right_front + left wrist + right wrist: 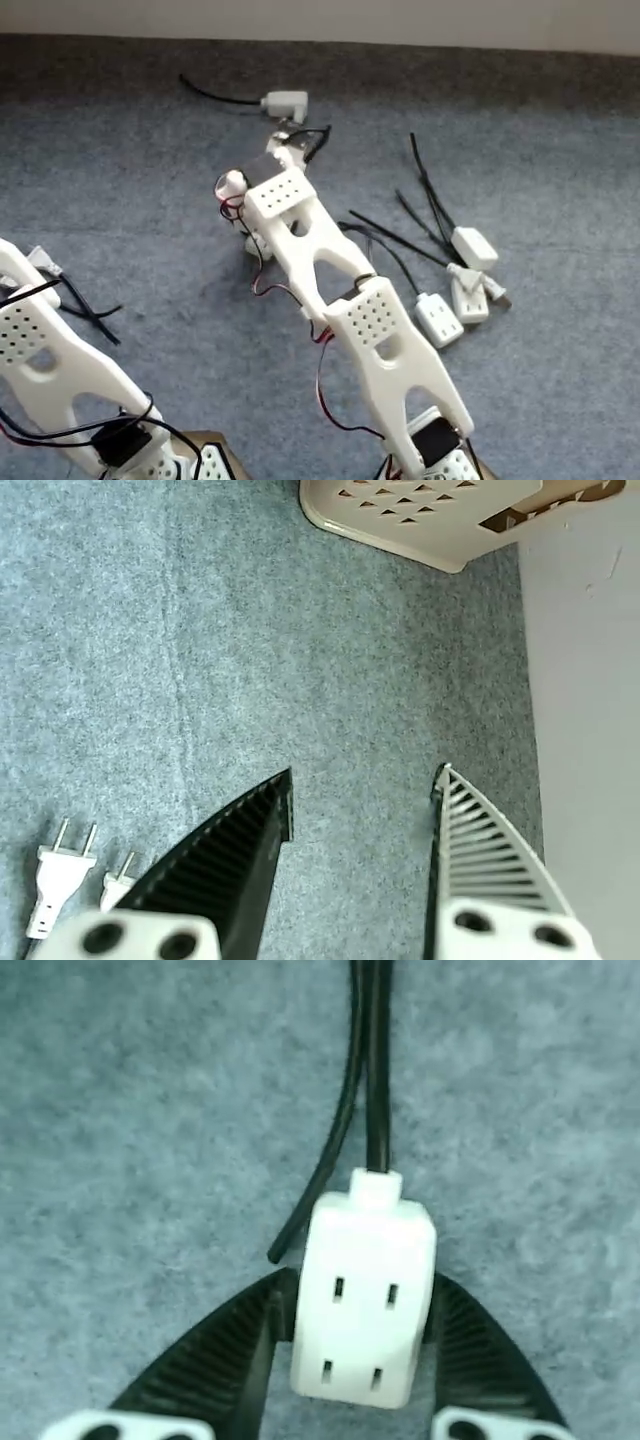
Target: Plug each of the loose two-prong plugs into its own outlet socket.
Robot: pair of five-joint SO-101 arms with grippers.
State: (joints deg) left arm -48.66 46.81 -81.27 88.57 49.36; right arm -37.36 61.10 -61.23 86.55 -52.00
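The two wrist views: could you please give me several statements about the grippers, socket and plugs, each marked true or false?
1. The right gripper holds a white outlet socket between its fingers. True.
2. A plug already sits in that socket. False: all its slots are empty.
3. The left gripper is shut on a plug. False: its fingers are open, with only carpet between them.
4. Two loose plugs lie on the carpet beside the left gripper. True.
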